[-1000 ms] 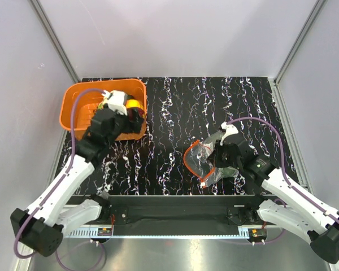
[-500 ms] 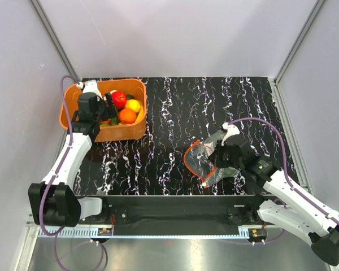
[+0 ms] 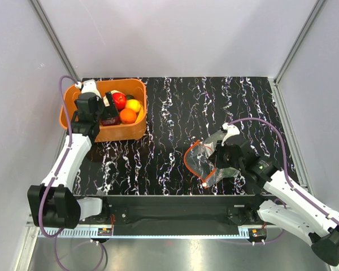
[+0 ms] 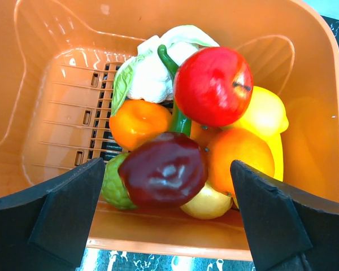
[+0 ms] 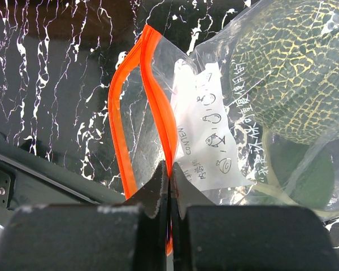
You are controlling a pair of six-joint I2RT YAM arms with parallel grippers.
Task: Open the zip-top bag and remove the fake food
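The zip-top bag (image 3: pixel 206 161) lies on the table at the front right, with its orange-red zip strip (image 5: pixel 158 107) parted into a loop. My right gripper (image 5: pixel 169 175) is shut on the strip beside the white printed patch (image 5: pixel 209 135). A dark green netted piece (image 5: pixel 294 84) is inside the bag. My left gripper (image 4: pixel 166 169) is open above the orange basket (image 4: pixel 158 243). The dark maroon piece (image 4: pixel 164 175) is between the fingers, clear of both, on the fruit pile. The red apple (image 4: pixel 213 86) lies behind it, and also shows in the top view (image 3: pixel 120 100).
The basket (image 3: pixel 130 132) stands at the back left and holds orange (image 4: pixel 137 121) and yellow fruit balls (image 4: pixel 265 116), a white garlic-like piece (image 4: pixel 152 79) and a light green piece (image 4: pixel 114 186). Grey walls close in the table on three sides.
My left arm has swung from the basket's right side to its left, uncovering the fruit. The maroon piece now shows on the pile. The right gripper and the bag have barely moved.
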